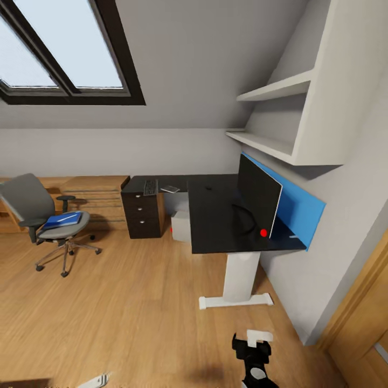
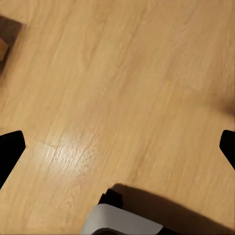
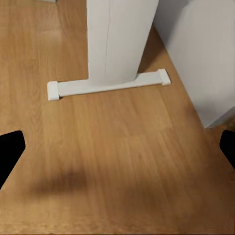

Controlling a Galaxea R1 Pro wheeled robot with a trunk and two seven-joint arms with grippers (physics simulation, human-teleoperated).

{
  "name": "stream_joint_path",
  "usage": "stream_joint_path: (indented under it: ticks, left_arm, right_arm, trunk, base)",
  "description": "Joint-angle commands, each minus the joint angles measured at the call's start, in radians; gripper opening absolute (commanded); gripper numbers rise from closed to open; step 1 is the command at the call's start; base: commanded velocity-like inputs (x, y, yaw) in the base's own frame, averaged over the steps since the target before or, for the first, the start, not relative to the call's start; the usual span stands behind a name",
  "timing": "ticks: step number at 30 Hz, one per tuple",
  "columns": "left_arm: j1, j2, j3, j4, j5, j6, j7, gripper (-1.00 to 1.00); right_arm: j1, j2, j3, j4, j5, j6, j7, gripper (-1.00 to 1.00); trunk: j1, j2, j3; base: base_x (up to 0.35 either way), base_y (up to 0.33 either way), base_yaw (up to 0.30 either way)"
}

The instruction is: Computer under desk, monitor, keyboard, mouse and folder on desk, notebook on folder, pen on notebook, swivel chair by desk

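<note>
With both my pincers spread wide and empty over the floor, I should roll steadily toward the swivel chair (image 1: 46, 215), well left of the desk (image 1: 221, 215), where the blue folder (image 1: 62, 219) lies on its seat

Black monitor (image 1: 258, 194) upright on the desk (image 1: 215, 215) — blue folder (image 1: 62, 219) on the grey swivel chair (image 1: 37, 213).
</note>
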Motion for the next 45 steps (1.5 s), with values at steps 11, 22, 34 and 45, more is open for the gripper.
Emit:
stream_joint_path:
  ticks: [11,22,34,45]
  left_arm:
    - [-0.001,0.006,-0.001,0.181,0.011,-0.121,0.002,1.0]
    - [-0.001,0.007,-0.003,0.233,0.011,-0.173,0.003,1.0]
    - [-0.001,0.007,-0.002,0.241,0.012,-0.207,0.004,1.0]
    - [-0.001,0.005,0.002,0.264,0.016,-0.35,0.004,1.0]
  right_arm:
    - [0.0,-0.005,0.007,0.203,-0.003,-0.172,0.084,1.0]
    - [0.0,-0.016,0.012,0.213,-0.001,-0.196,0.113,1.0]
    - [0.0,-0.013,0.013,0.213,-0.002,-0.197,0.114,1.0]
    - [0.0,-0.012,0.013,0.213,-0.002,-0.197,0.114,1.0]
  trunk:
    - [0.0,-0.002,-0.002]
    - [0.0,-0.002,-0.002]
    - [0.0,-0.002,-0.002]
    - [0.0,-0.002,-0.002]
  base:
    - [-0.015,0.334,0.0]
    - [0.181,0.284,0.0]
    - [0.218,0.194,0.0]
    - [0.072,0.066,0.0]
